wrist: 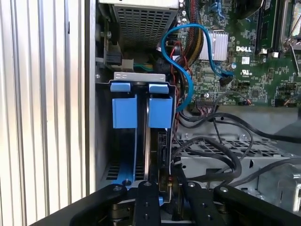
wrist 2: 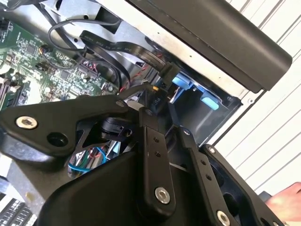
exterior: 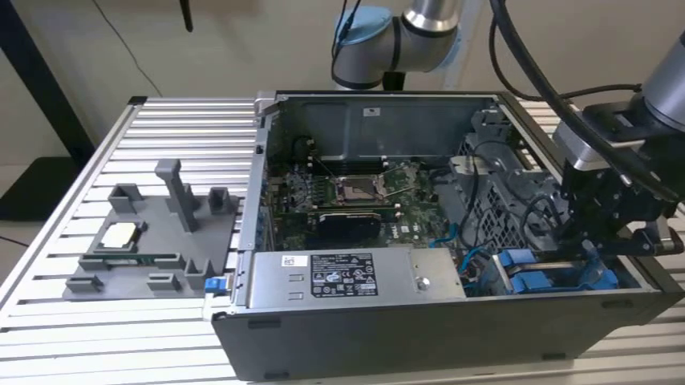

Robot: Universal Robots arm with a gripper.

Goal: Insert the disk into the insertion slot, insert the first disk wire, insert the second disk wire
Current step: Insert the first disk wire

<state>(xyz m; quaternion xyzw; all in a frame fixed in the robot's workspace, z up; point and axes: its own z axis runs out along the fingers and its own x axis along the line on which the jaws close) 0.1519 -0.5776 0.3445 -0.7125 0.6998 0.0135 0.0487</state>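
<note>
Motherboard (exterior: 354, 192), power supply (exterior: 342, 277), grey fixture (exterior: 198, 245)

The gripper (exterior: 591, 253) is right over the insertion slot (exterior: 535, 277) in the exterior view, and the slot's end beneath it is covered. In the first wrist view, the disk (wrist: 160, 113) sits in the slot, its near end lost behind the gripper's black links. Above the slot, the arm (exterior: 663, 80) runs off-frame.

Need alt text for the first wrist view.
The gripper hangs close to the insertion slot, where two bright blue tabs sit side by side. A blue cable loops beside it toward the green motherboard.
</note>
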